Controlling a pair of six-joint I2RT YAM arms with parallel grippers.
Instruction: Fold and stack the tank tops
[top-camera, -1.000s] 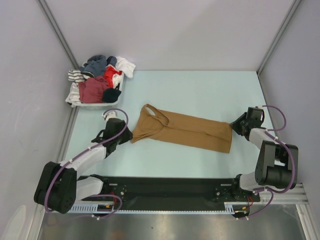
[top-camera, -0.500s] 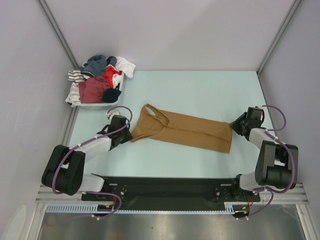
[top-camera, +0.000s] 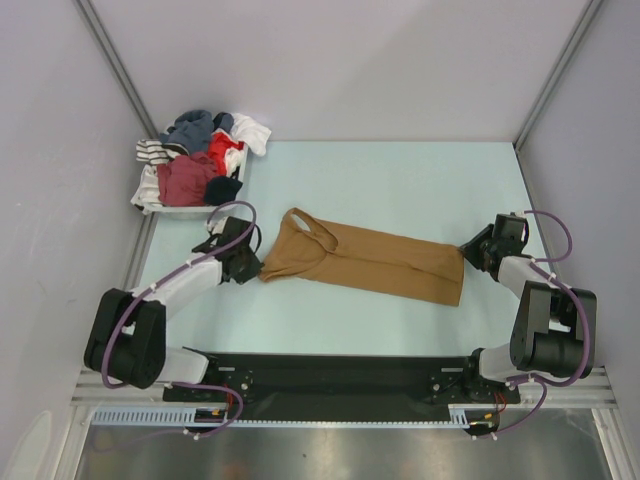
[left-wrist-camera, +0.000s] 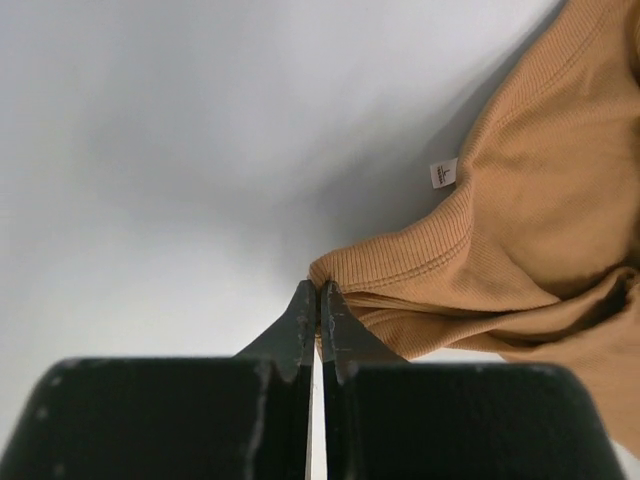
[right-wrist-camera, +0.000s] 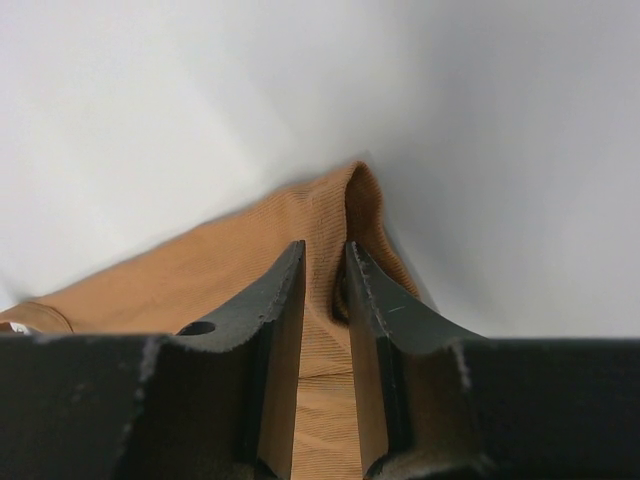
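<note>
We are seeing the tan tank top (top-camera: 365, 262) lying stretched across the table (top-camera: 400, 180), a maroon top (top-camera: 185, 180) sitting crumpled in the far-left clothes pile (top-camera: 198, 128).

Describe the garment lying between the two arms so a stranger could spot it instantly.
On the pale green table, look at the middle, between the left gripper and the right gripper. The tan tank top lies there spread flat and alone, plain brown, unlike the mixed red, white and grey clothes heaped in the basket at the far left corner.
</note>
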